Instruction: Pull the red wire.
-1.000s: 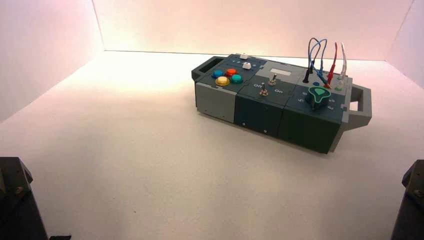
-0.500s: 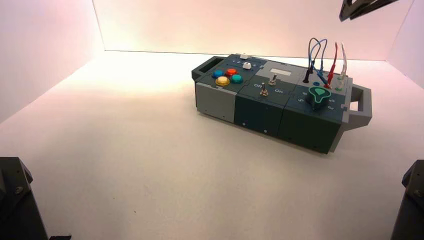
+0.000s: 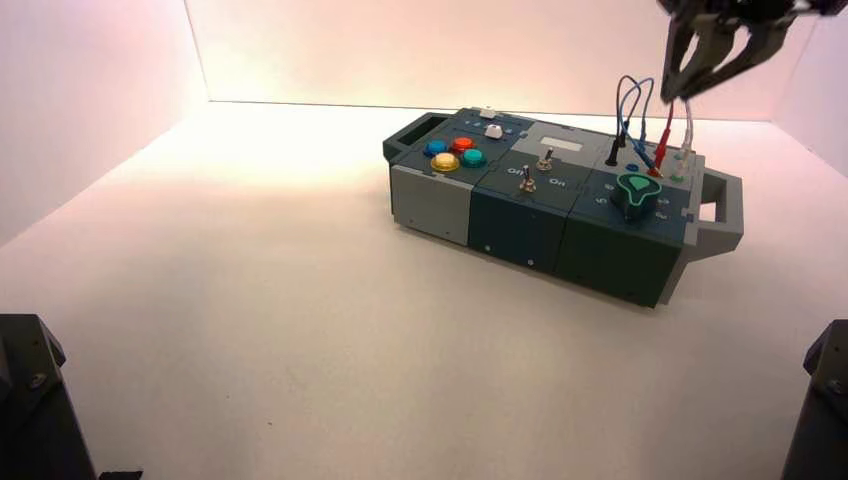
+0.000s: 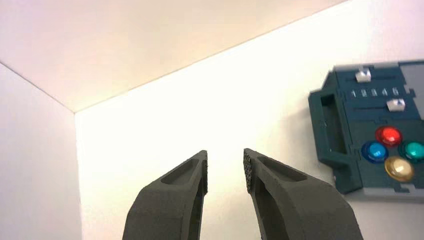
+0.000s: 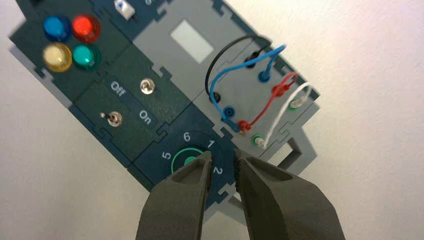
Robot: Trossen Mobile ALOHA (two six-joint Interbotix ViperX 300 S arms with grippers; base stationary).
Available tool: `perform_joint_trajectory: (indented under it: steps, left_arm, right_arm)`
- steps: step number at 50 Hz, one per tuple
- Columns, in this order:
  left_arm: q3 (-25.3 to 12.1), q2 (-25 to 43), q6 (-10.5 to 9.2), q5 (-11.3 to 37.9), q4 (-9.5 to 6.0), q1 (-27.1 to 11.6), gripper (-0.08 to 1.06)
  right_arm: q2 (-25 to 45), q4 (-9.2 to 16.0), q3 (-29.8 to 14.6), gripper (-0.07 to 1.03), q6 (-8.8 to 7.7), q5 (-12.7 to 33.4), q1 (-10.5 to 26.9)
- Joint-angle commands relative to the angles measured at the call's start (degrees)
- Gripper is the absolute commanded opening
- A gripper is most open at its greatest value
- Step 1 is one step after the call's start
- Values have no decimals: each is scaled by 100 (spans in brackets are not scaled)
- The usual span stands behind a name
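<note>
The red wire (image 3: 664, 130) stands up from the right rear of the box (image 3: 520, 215), between the blue looped wires (image 3: 630, 105) and the white lead (image 3: 687, 120). In the right wrist view the red wire (image 5: 265, 107) runs between two red plugs, both seated in sockets. My right gripper (image 3: 685, 85) hangs open in the air above the wires and touches nothing. In its own view, the right gripper (image 5: 222, 157) is over the green knob (image 5: 187, 161). My left gripper (image 4: 225, 162) is open and empty, off to the box's left.
The box carries four coloured buttons (image 3: 455, 153), two toggle switches (image 3: 527, 178) marked Off and On, two white sliders (image 3: 493, 131) and grey handles at both ends (image 3: 722, 205). White walls close in the table at the back and sides.
My right gripper has come down into the high view from the top right and now hangs above the wires. The box and wires have not moved.
</note>
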Motion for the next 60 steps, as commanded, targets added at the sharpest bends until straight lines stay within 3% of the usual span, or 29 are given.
perform_joint_trajectory:
  steps: [1,28,60]
  left_arm:
    - [-308,0,35,299,9,-35,41]
    - [-413,439,62,483,9,-554,41]
    - [-387,431,62,527,18,-694,41]
  right_arm:
    - [53,26,-211,26,-18,18,18]
    - [185,-26,-202,26,-9,18,9]
    - [809,-132,-343,29,-18,-62,-26]
